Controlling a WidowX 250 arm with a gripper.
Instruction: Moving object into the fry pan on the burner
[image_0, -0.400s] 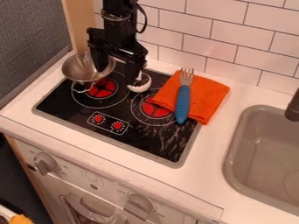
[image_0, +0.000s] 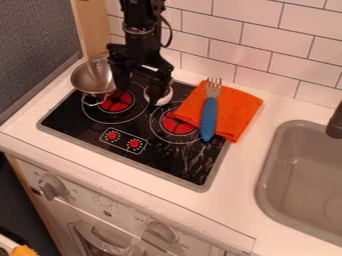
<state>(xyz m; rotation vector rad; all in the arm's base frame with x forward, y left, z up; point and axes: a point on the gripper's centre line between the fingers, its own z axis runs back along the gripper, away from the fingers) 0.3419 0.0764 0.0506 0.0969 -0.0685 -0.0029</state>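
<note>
A blue-handled fork (image_0: 209, 115) lay on an orange cloth (image_0: 235, 110); a grey sink (image_0: 263, 172) was set into the white surface (image_0: 237, 175).

Soft, fairly even light brightens the white desk (image_0: 234, 175) and the wall tiles (image_0: 258, 35). The metal pan (image_0: 90, 80) catches highlights, the glossy stovetop (image_0: 190, 167) shows pale streaks (reflections, apparently), and the grey wall (image_0: 33, 35) looks dimmer.

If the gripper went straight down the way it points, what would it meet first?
Probably the white round object, which one side of the gripper overlaps in view; otherwise the black stovetop. Depth between them is unclear.
</note>
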